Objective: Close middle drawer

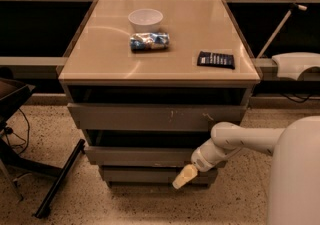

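Note:
The middle drawer (140, 157) is the wide plain grey front under the scratched top drawer front (155, 117). It stands out only a little, with a dark gap above it. My gripper (181, 179), with yellowish tips spread apart and nothing in it, is low at the drawer's right front. It lies over the lowest grey front (135, 174), just under the middle drawer's lower edge. My white arm (235, 141) reaches in from the right.
On the cabinet top (100, 64) are a white bowl (145, 19), a blue snack bag (149, 41) and a black packet (215, 59). A black stand leg (60, 179) slants across the floor at left. My white body (295, 174) fills the lower right.

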`<state>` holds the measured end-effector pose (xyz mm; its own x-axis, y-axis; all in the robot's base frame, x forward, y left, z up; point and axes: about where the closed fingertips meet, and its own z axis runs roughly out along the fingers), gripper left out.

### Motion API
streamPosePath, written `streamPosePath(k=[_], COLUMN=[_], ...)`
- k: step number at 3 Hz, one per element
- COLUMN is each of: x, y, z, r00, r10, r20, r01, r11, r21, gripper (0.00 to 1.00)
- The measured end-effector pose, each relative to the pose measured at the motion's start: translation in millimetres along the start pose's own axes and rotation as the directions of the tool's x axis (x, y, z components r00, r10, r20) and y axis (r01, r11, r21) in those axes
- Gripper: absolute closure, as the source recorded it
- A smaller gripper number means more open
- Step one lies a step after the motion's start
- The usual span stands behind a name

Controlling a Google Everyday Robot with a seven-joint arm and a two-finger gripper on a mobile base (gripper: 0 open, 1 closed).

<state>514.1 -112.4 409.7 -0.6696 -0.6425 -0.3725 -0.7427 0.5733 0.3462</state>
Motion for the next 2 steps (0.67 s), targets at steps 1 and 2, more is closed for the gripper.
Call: streamPosePath(k=[1, 2], x=[-33.4, -33.4], y=[-1.5, -1.5], z=[-10.8, -10.8], r00=[0.999, 0.999], r10=[-0.033, -0.033], r20=[0.027, 0.027], r01=[0.032, 0.032], r11=[0.9987, 0.9987], r21=[0.039, 0.039], gripper=[0.0, 0.0])
